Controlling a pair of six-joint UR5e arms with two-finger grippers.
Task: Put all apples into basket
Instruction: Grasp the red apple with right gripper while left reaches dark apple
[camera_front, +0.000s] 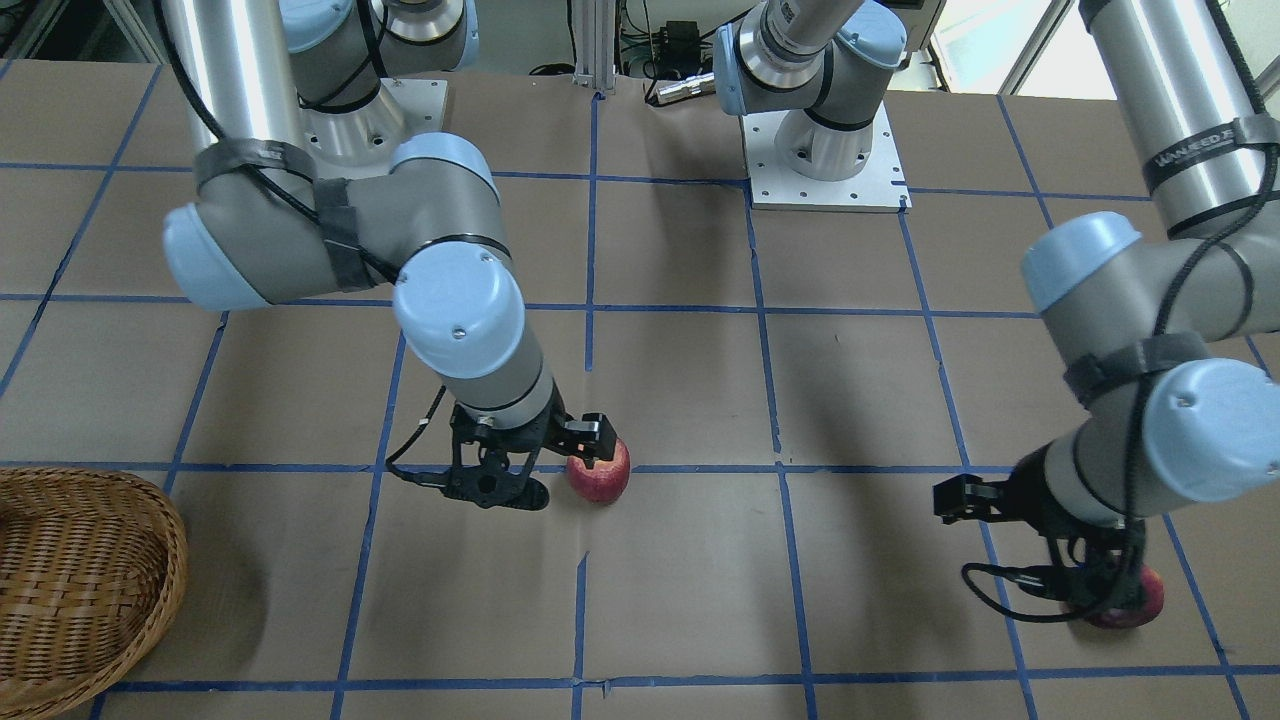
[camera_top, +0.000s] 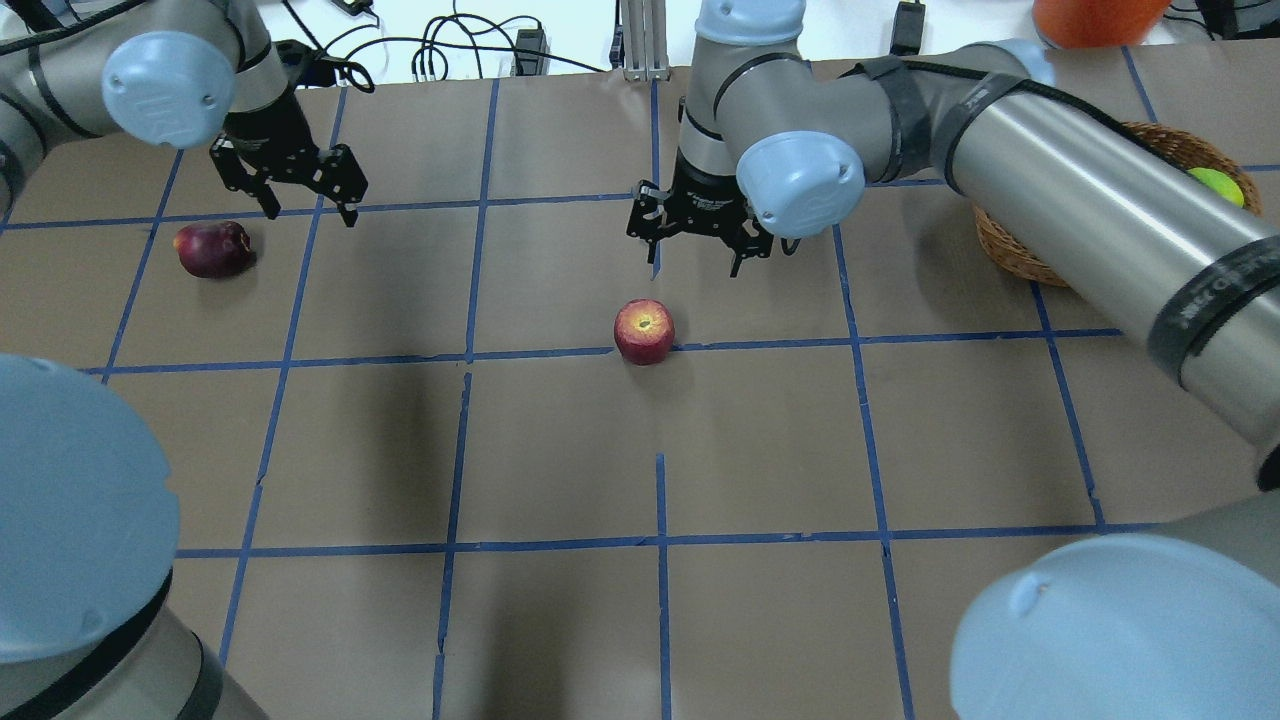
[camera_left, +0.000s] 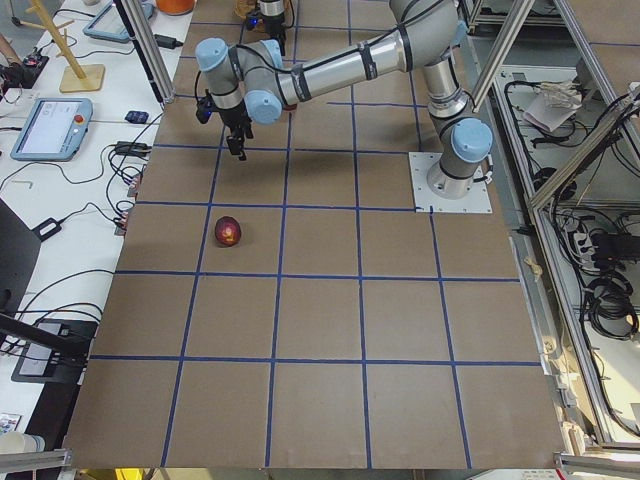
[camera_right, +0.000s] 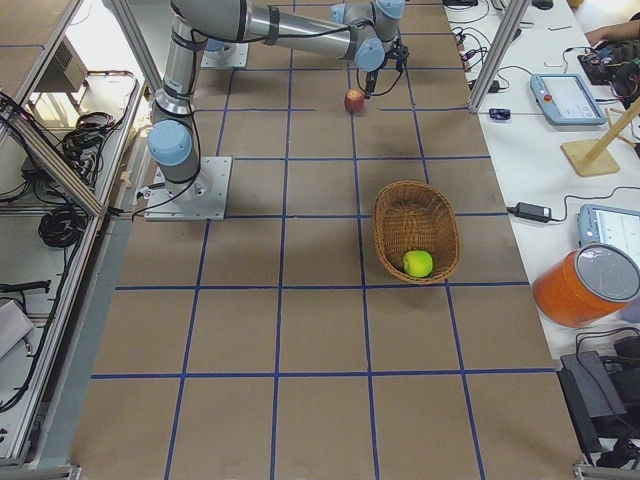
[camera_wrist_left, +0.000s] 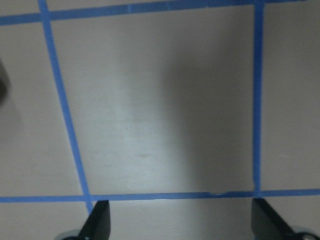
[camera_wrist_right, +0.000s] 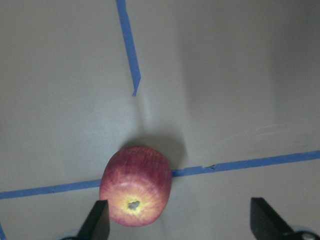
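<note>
A: If you count the apples, what do you get?
B: Three. One lime green apple (camera_right: 418, 263) lies inside the basket (camera_right: 412, 212). Two sit on the table (camera_top: 560, 450): one red apple (camera_top: 644, 331) mid-table on a blue tape line (camera_top: 770, 343), and one dark maroon apple (camera_top: 213, 249) out on the robot's left side.
A: Baskets?
B: One, wicker, far on the robot's right, well apart from both loose apples.
A: Grippers?
B: Two. Right gripper (camera_top: 695, 258) is near the red apple, on the side away from the robot. Its fingers (camera_wrist_right: 97, 220) are spread wide with nothing between them. The right wrist view puts the apple close by one fingertip, off-centre, outside the gap.
A: Left one?
B: Left gripper (camera_top: 311, 215) is near the maroon apple, beside it rather than over it in the overhead view. Its fingers (camera_wrist_left: 98, 220) are spread too, with only table and tape between them. In the front view the gripper hides part of that apple.
A: Height above the table?
B: Both are well above it.
</note>
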